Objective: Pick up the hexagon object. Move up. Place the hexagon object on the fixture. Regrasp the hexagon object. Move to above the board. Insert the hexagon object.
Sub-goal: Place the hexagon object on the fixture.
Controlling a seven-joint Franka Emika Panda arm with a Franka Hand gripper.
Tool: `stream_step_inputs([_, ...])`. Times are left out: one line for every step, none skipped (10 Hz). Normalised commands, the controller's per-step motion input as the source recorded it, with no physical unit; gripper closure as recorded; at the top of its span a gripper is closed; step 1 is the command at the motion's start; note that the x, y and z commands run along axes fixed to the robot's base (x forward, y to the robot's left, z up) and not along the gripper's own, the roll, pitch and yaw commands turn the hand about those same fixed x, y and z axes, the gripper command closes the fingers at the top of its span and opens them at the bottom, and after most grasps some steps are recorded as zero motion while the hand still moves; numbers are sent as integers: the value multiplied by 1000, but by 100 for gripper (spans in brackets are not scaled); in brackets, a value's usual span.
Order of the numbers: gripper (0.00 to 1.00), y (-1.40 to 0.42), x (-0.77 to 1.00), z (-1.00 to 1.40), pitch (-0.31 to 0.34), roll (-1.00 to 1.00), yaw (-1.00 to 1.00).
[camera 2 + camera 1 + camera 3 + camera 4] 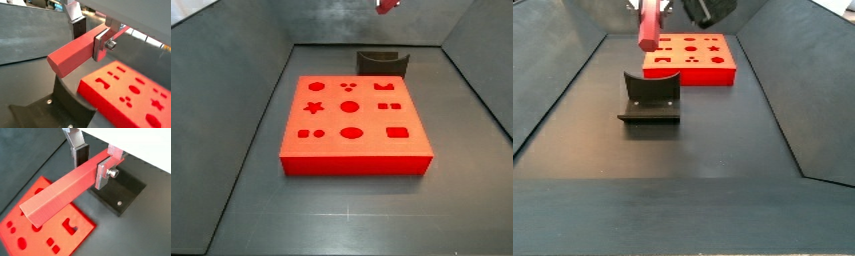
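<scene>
Closest to my wrist camera is the hexagon object [63, 193], a long red bar jutting out from the gripper [91, 162]; the jaws are pinching it near one end, one silver finger [101, 175] flat against its side. Below it I see the fixture [127, 189] on the dark floor and a corner of the board [40, 230].

In a wrist view from the opposite side, the hexagon object [77, 54] again sits clamped between the plates, with the board [130, 97] beneath and the fixture's base plate [57, 112] under its free end.

In a side view, only the bar's tip [388, 5] shows, high above the fixture [382, 62] behind the board [356, 120].

In a side view from the far end, the hexagon object [649, 25] is held crosswise in the gripper [653, 4], above and clear of the fixture [651, 98].
</scene>
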Motion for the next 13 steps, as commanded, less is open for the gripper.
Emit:
stream_step_inputs([100, 53, 84, -16, 131, -581, -81])
stream_step_inputs([100, 47, 61, -15, 94, -351, -106])
stream_step_inputs([100, 130, 127, -1000, 291, -1000, -99])
stream_step_inputs([100, 135, 137, -1000, 280, -1000, -129])
stream_step_inputs([100, 140, 145, -1000, 274, -944, -160])
stream_step_inputs([100, 136, 162, -1000, 230, -764, -205])
stream_step_inputs([100, 136, 169, -1000, 160, -557, -242])
stream_step_inputs([100, 138, 173, -1000, 109, -395, -252])
stream_step_inputs([100, 135, 178, -1000, 75, -290, -246])
stream_step_inputs([100, 134, 188, -1000, 0, -176, -217])
stream_step_inputs([100, 124, 175, -906, -21, -163, -200])
stream_step_inputs([100, 89, 136, -638, -51, -156, -158])
stream_step_inputs([100, 72, 115, -458, -69, -149, -127])
